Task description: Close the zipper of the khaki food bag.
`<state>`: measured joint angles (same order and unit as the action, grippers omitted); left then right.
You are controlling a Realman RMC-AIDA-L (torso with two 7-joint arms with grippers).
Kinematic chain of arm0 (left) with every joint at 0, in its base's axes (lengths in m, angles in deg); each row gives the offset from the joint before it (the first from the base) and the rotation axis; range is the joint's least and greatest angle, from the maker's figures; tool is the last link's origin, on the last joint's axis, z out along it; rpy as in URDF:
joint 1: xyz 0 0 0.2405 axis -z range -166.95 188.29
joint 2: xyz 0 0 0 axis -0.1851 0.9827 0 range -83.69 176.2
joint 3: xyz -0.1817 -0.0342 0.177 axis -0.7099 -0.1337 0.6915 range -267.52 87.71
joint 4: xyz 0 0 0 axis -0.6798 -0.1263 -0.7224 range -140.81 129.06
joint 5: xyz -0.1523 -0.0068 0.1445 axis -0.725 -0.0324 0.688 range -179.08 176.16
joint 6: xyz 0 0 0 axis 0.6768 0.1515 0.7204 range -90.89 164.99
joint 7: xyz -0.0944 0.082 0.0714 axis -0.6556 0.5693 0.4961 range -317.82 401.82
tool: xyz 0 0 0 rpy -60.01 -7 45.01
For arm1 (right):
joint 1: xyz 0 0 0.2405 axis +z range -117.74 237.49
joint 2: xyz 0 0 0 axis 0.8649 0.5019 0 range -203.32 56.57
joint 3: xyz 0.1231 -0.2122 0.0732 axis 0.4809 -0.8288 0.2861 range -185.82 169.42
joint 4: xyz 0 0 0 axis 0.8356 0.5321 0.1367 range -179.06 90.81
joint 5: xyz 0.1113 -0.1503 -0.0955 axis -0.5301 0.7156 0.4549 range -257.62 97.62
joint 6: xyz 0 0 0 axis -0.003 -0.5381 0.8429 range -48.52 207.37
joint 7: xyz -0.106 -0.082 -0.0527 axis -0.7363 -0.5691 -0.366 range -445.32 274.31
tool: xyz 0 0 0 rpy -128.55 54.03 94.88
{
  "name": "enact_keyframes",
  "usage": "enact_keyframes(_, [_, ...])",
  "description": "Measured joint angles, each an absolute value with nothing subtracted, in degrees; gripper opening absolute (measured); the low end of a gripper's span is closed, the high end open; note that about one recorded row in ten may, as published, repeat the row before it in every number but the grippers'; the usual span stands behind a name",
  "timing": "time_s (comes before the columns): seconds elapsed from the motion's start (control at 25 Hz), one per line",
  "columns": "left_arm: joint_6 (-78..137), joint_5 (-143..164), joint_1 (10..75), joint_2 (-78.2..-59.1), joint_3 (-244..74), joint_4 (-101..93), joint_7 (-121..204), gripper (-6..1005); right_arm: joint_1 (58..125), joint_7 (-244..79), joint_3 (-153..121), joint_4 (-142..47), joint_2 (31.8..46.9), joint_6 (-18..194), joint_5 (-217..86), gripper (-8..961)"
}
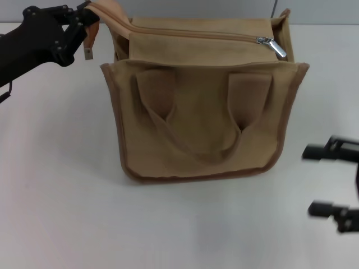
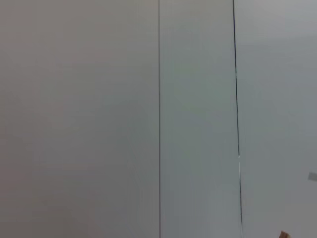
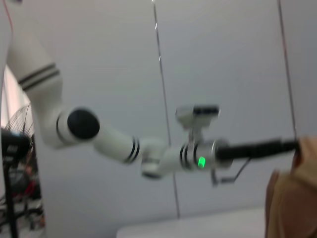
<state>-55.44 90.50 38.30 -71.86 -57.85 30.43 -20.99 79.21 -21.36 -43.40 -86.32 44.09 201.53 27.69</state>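
Observation:
The khaki food bag (image 1: 205,120) stands upright in the middle of the white table, its handles hanging down the front panel. The zipper (image 1: 196,35) runs across its top, and the silver slider (image 1: 273,46) sits near the right end. My left gripper (image 1: 88,21) is at the bag's top left corner, shut on the tan fabric end there. In the right wrist view the left gripper (image 3: 292,145) reaches the bag's edge (image 3: 292,198). My right gripper (image 1: 325,180) hovers open over the table, right of the bag and nearer to me, touching nothing.
The white table (image 1: 61,196) spreads around the bag. A grey panelled wall (image 2: 158,119) stands behind. The left arm (image 3: 124,146) stretches across the right wrist view.

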Motion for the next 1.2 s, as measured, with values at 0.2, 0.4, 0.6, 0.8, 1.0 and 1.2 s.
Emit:
enact_keyframes(0.2, [-54.76, 90.65, 37.97, -71.68, -57.73, 29.43, -21.60, 24, 80.19, -25.36, -43.40, -81.49, 44.15, 198.23, 34.77, 773])
enact_keyframes(0.4, [-54.84, 91.62, 37.53, -70.94, -56.99, 29.22, -23.44, 24, 80.32, -26.07, -43.40, -79.97, 44.18, 196.94, 35.22, 772])
enact_keyframes(0.6, [-55.44, 95.67, 37.73, -69.87, -56.84, 31.78, -28.77, 24, 80.30, -25.96, -43.38, -79.95, 44.19, 197.07, 35.28, 772])
enact_keyframes(0.8, [-55.91, 96.74, 37.64, -69.84, -56.81, 34.14, -30.98, 24, 80.36, -25.91, -43.32, -79.96, 44.21, 196.97, 35.33, 771])
enact_keyframes(1.0, [-58.45, 97.90, 37.55, -69.43, -56.77, 37.08, -32.88, 217, 80.79, -25.77, -43.21, -79.95, 44.10, 196.78, 35.38, 772])
enact_keyframes(1.2, [-69.09, 104.57, 38.12, -66.34, -57.06, 49.09, -44.26, 700, 81.09, -25.08, -43.29, -79.90, 43.76, 196.31, 35.40, 773])
